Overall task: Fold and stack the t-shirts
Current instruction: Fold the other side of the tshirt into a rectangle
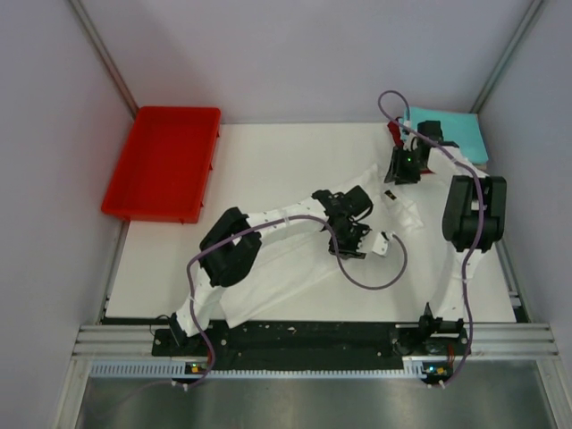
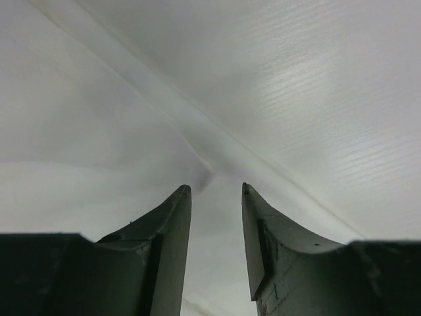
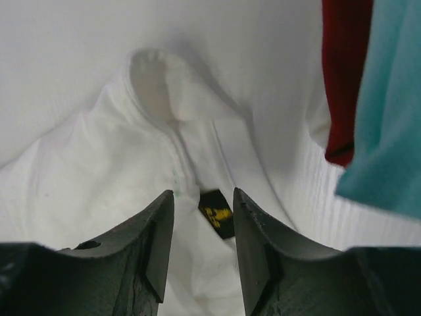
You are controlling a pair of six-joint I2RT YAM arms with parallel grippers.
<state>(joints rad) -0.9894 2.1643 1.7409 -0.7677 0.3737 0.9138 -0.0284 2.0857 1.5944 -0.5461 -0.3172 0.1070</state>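
1. White flat counter (image 1: 268, 143): carries all items.
2. White cloth t-shirt (image 3: 85, 178): spread unfolded across the counter centre, within reach of both arms.
3. Red plastic tray (image 1: 163, 161): far-left corner, apart from the work.
4. Folded teal t-shirt (image 1: 456, 130) and dark red t-shirt (image 3: 343, 66): far-right corner, probably the stack site.
5. Left gripper (image 2: 214, 191): jaws apart, empty, aimed at a cloth ridge.
6. Right gripper (image 3: 202, 194): jaws apart, empty, poised at the collar.
7. Small dark neck label (image 3: 216, 214): just beyond the right jaws.
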